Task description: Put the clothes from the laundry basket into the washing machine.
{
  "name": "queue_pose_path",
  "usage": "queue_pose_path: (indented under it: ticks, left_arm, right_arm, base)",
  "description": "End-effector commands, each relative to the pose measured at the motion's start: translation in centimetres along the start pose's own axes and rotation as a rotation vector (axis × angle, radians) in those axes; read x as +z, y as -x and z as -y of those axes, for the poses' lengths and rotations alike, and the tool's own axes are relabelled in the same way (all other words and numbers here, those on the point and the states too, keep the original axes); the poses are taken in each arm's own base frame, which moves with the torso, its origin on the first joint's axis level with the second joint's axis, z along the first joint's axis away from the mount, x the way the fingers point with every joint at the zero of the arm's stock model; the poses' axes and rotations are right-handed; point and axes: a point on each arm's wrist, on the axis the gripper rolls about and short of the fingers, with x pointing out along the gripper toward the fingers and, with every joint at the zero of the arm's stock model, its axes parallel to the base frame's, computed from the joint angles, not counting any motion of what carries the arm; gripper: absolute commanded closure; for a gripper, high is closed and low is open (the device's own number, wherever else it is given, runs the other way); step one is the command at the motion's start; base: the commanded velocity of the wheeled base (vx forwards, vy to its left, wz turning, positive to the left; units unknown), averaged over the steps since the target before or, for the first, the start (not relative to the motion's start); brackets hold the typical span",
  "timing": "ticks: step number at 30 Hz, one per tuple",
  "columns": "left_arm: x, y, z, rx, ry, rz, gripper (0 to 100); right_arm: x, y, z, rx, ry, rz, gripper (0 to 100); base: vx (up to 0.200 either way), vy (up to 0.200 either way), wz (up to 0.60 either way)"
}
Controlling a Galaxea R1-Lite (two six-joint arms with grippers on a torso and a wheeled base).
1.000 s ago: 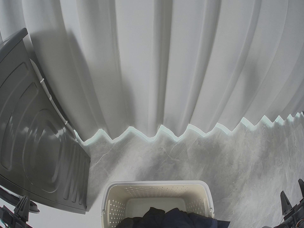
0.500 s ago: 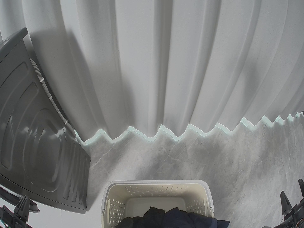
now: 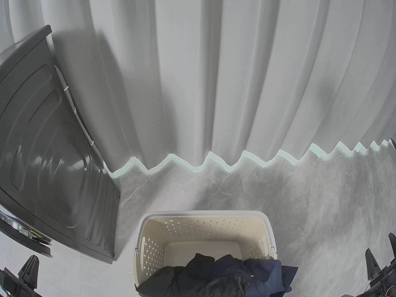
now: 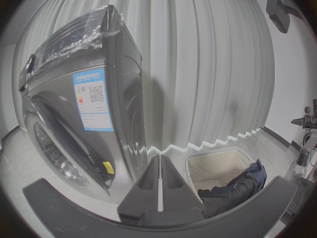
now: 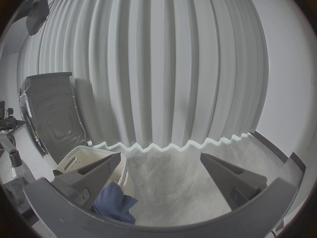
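Cream plastic laundry basket sits at 6 o'clock in the head view, right in front of the robot. Dark clothes are heaped in its near half, with a blue piece hanging over the rim at 4 o'clock. Grey washing machine stands at 9 o'clock, side panel facing the camera, just beside the basket. White curtain runs along the back, grey floor below it. Left gripper is at 7 o'clock and right gripper at 5 o'clock, both clear of the basket.

Change: the whole head picture has shifted over the last half second, so the camera moved, not the things. Basket and machine now sit higher in frame and more of the clothes pile shows. Both grippers hold the same spots in frame. Likely the robot is lining up for the first pick.

Left wrist view: jaws together, nothing held. The machine front with its round door is near. Can't tell if the door is shut or ajar. That needs settling before any load-in.

Right wrist view: jaws wide apart, empty. The basket corner and blue cloth lie just beyond one finger, so the right arm looks best placed to grab.
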Motion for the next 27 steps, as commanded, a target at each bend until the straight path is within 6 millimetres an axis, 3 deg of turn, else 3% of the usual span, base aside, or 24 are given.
queue_pose_path:
  ticks: [1, 22, 27]
  left_arm:
    - [-0.49, 0.02, 0.0, 0.0, 0.0, 0.002, 100]
    - [-0.49, 0.02, 0.0, 0.0, 0.0, 0.002, 100]
    - [-0.49, 0.02, 0.0, 0.0, 0.0, 0.002, 100]
  right_arm:
    - [-0.43, -0.03, 0.0, 0.001, 0.0, -0.004, 0]
    - [-0.43, -0.03, 0.0, 0.001, 0.0, -0.004, 0]
    - [-0.43, -0.03, 0.0, 0.001, 0.0, -0.004, 0]
  base:
    - [-0.2, 0.0, 0.0]
    - [-0.2, 0.0, 0.0]
    - [0.0, 0.0, 0.0]
